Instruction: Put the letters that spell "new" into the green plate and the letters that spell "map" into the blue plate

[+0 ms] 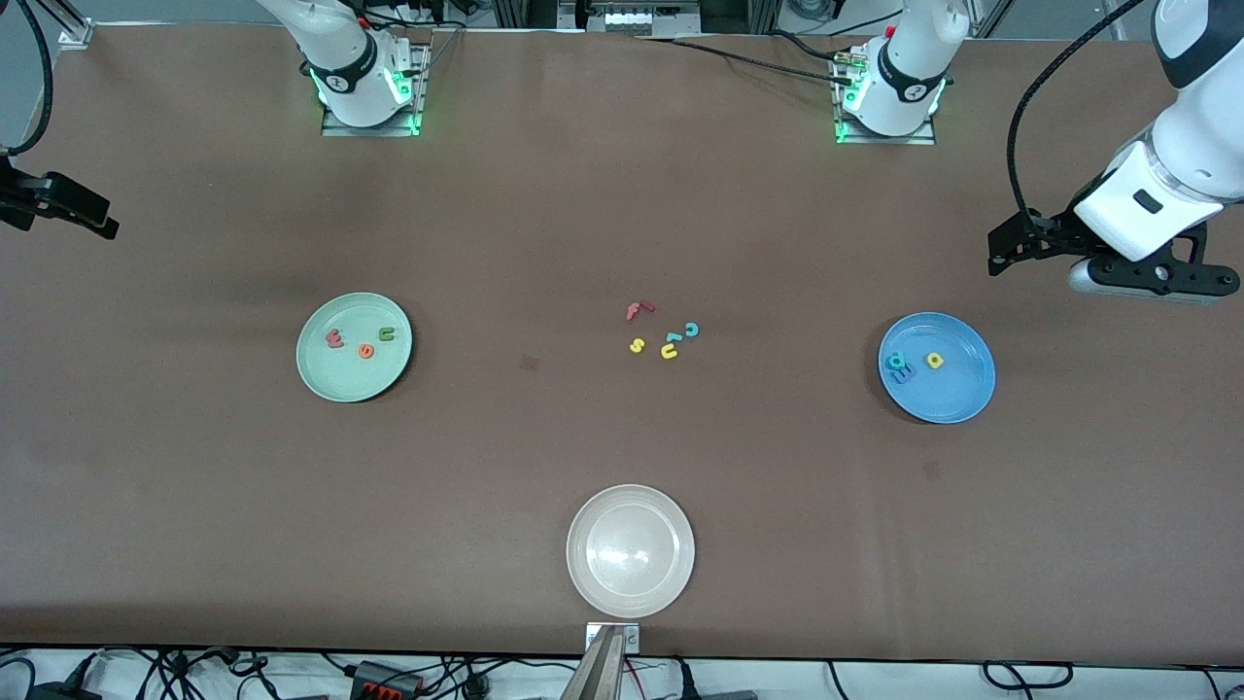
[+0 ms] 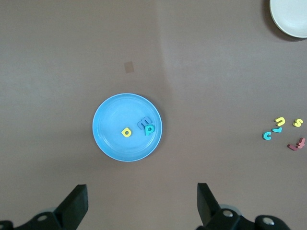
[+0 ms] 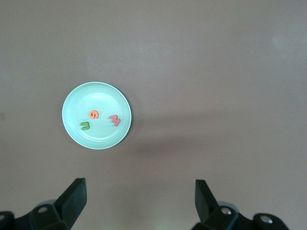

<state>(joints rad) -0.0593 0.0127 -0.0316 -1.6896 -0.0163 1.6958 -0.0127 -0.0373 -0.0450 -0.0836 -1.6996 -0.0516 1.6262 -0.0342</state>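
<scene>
The green plate (image 1: 340, 377) (image 3: 76, 106) lies toward the right arm's end of the table. In it are the pinkish-red w (image 1: 334, 339) (image 3: 114, 120), the orange e (image 1: 365, 351) (image 3: 94, 114) and the dark green n (image 1: 387, 334) (image 3: 85, 125). The blue plate (image 1: 960, 391) (image 2: 109, 120) lies toward the left arm's end and holds the teal p (image 1: 895, 361) (image 2: 150, 129), the blue m (image 1: 904, 373) (image 2: 143, 123) and the yellow a (image 1: 935, 361) (image 2: 126, 132). My left gripper (image 1: 996, 255) (image 2: 142, 201) hangs open and empty over bare table beside the blue plate. My right gripper (image 1: 97, 220) (image 3: 139, 199) hangs open and empty over the table's end.
Loose letters lie mid-table: a red f (image 1: 638, 310), a yellow s (image 1: 637, 345), a yellow u (image 1: 669, 352) and a teal c (image 1: 691, 330), with another teal piece among them. A whitish-beige plate (image 1: 630, 583) (image 2: 290, 21) sits nearest the front camera.
</scene>
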